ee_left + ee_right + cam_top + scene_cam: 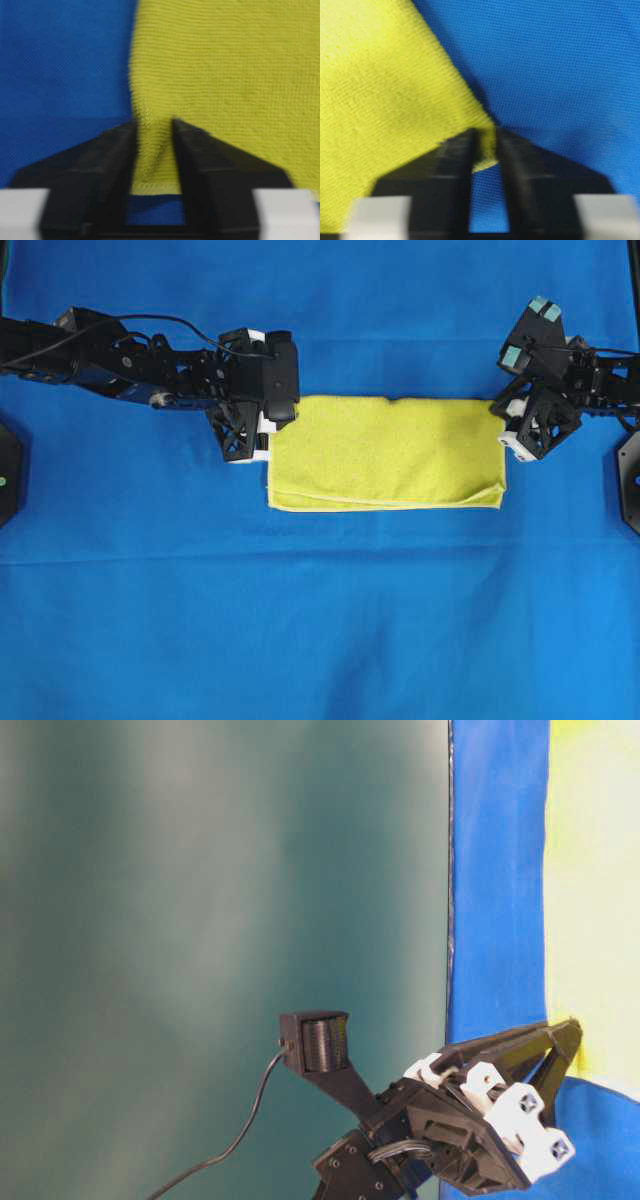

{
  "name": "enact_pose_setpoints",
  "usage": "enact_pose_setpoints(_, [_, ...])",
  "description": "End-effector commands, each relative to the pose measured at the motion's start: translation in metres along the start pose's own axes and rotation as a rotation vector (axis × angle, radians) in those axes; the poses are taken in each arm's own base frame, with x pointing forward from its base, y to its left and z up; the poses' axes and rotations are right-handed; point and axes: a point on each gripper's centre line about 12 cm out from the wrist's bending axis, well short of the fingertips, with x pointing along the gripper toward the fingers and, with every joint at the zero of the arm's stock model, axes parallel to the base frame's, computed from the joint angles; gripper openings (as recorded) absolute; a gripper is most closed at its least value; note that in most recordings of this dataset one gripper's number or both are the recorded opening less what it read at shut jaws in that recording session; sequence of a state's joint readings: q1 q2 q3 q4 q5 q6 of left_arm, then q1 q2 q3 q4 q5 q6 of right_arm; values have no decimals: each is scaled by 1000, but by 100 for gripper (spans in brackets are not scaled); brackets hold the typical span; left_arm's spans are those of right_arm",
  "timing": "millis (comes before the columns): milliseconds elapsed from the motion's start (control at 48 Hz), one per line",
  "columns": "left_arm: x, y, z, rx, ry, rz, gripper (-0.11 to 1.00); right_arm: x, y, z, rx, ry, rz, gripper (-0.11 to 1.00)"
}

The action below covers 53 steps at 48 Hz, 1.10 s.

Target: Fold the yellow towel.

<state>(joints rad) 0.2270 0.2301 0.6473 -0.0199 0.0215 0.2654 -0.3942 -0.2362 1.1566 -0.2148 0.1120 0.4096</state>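
Yellow towel [390, 452]: one item, fuzzy weave, lying as a wide rectangle on the blue cloth [320, 620] that covers the tabletop; placed slightly toward the far edge from the tabletop's centre; two layers visible along its near edge, the upper layer's thin hem running just inside the lower one; surface mostly flat, far edge a little wavy.

Left gripper [268, 430]: at the towel's left short edge, near its far-left corner; the left wrist view shows its two black fingers [107, 155] clenched on a pinched ridge of towel [152, 150], the fabric puckered upward between them, blue cloth beneath.

Right gripper [507, 428]: at the towel's right short edge, near its far-right corner; the right wrist view shows its fingers [457, 155] closed on the very tip of a towel corner [487, 145], hem just visible between them.

Table-level view: one gripper [560, 1045] low at the border of the towel [595, 900], fingers tapering to the fabric edge; which arm it is cannot be told; dark green backdrop [220, 920] behind.
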Motion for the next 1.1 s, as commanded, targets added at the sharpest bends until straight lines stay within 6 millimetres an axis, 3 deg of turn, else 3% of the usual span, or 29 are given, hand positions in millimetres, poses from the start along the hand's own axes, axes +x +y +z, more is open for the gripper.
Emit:
enact_pose_setpoints(0, [-2,-7,4,43,12,-16,18,-1,6,6,-20,-22,16,10])
enact_pose_setpoints(42, [-2,-9,3,58,15,-20,8,-1,6,5,-21,-20,17,2])
enact_pose_setpoints(83, [-2,-10,3,64,15,-21,2,-1,6,5,-21,-22,18,2])
enact_pose_setpoints(396, [-8,-12,9,63,15,-27,2,-7,7,12,-8,-44,19,2])
enact_pose_setpoints(584, [-44,-16,36,79,-8,-41,2,-37,7,28,1,-98,6,2])
enact_pose_setpoints(896, [-124,-13,75,101,-112,-32,2,-121,3,51,28,-260,-9,2])
enact_pose_setpoints(1084, [-143,-11,83,124,-166,-17,2,-134,2,50,33,-306,0,2])
